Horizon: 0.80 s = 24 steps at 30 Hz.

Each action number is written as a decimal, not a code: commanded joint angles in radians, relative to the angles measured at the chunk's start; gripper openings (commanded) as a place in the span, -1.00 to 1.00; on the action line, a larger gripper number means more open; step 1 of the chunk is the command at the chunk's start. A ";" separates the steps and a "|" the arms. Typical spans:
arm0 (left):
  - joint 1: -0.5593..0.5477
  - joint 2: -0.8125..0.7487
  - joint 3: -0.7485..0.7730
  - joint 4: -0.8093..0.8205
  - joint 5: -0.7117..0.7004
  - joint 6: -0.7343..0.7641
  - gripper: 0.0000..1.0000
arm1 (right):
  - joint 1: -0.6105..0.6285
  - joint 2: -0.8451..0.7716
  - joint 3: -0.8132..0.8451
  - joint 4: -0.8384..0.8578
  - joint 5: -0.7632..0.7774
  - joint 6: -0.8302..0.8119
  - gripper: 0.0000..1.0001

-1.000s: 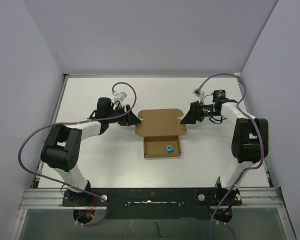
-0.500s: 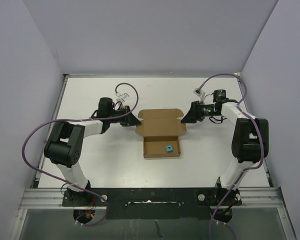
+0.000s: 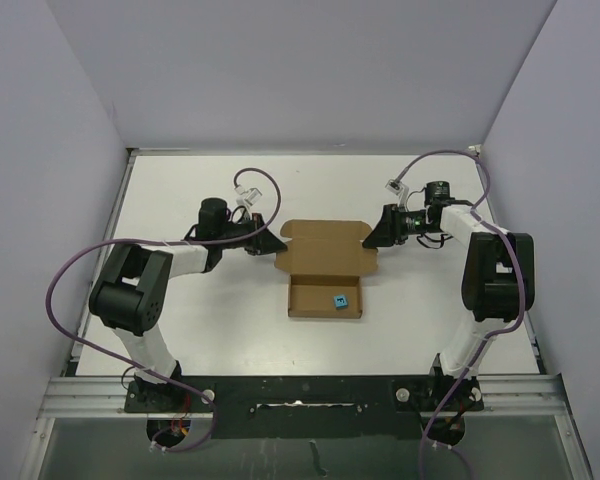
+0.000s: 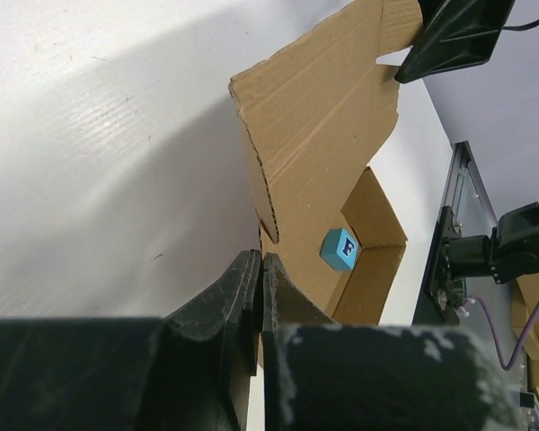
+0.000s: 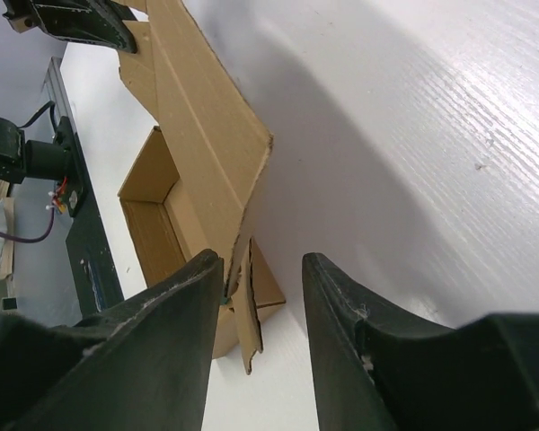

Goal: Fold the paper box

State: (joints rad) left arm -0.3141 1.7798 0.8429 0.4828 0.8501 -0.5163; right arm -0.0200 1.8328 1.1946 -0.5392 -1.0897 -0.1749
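Observation:
The brown paper box [image 3: 324, 252] lies mid-table, its lid raised behind an open tray that holds a small blue cube [image 3: 337, 299]. My left gripper [image 3: 270, 243] is at the lid's left edge. In the left wrist view my left gripper [image 4: 261, 256] is shut with the lid's side flap [image 4: 323, 108] pinched between the fingers, and the cube [image 4: 340, 249] lies beyond. My right gripper [image 3: 372, 237] is at the lid's right edge. In the right wrist view my right gripper [image 5: 262, 258] is open. The lid's edge [image 5: 207, 117] runs beside its left finger [image 5: 198, 278].
White table [image 3: 180, 300] with grey walls on three sides. Purple cables loop over both arms [image 3: 75, 270]. A metal rail [image 3: 300, 390] runs along the near edge by the arm bases.
My left gripper has moved slightly right along the lid's left edge, and the box has shifted a little to the right with it. My right gripper has barely moved.

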 commanded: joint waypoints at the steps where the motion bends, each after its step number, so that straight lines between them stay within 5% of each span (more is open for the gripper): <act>1: -0.010 -0.040 -0.017 0.069 -0.021 0.006 -1.00 | -0.004 -0.038 -0.004 -0.014 -0.040 -0.016 -0.19; 8: -0.014 -0.059 -0.030 0.069 -0.058 0.003 -1.00 | 0.001 -0.072 -0.006 -0.053 0.025 -0.048 -0.30; 18: -0.031 -0.097 -0.040 0.061 -0.087 0.009 -1.00 | 0.020 -0.099 -0.005 -0.063 0.046 -0.068 -0.87; 24: -0.095 -0.206 -0.054 -0.002 -0.267 0.036 -1.00 | 0.050 -0.180 -0.061 0.049 0.076 -0.010 -1.00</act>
State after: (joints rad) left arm -0.3618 1.7039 0.7895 0.4801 0.7162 -0.5129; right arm -0.0029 1.7523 1.1606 -0.5793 -1.0306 -0.2211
